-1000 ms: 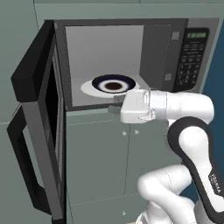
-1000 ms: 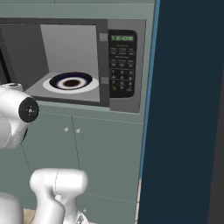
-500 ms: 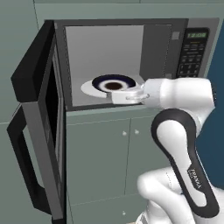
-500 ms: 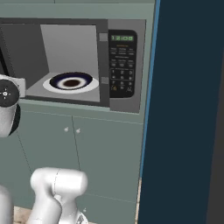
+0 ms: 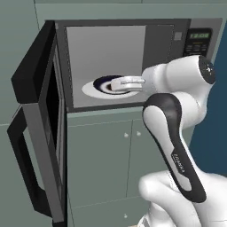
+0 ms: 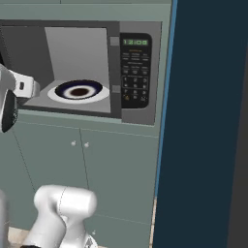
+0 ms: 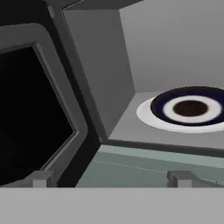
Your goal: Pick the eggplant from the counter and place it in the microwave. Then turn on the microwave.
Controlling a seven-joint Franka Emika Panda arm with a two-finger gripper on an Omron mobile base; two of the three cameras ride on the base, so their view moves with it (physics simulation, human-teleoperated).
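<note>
We see the microwave point(image 5: 133, 62) with its door point(image 5: 40, 128) swung wide open to the left. Inside, on the grey floor of the oven, lies a white plate point(image 6: 77, 92) with a dark blue ring. On the middle of this plate is a dark brown round patch, part of its pattern. No eggplant rests there.

The gripper point(image 7: 109, 178) is at the front edge of the oven opening, just outside the chamber. Its two fingers stand wide apart and hold nothing; between them we see only the pale green ledge below the oven. In the left base view the hand point(image 5: 128, 84) reaches in from the right, in front of the plate, and it covers a part of it.

On the right side of the microwave there is the keypad point(image 6: 134, 77) with a green display point(image 6: 135, 42) above it. Below the oven are grey-green cabinet doors point(image 6: 72, 169) with small round knobs. A dark blue wall point(image 6: 208, 126) stands at the right.
</note>
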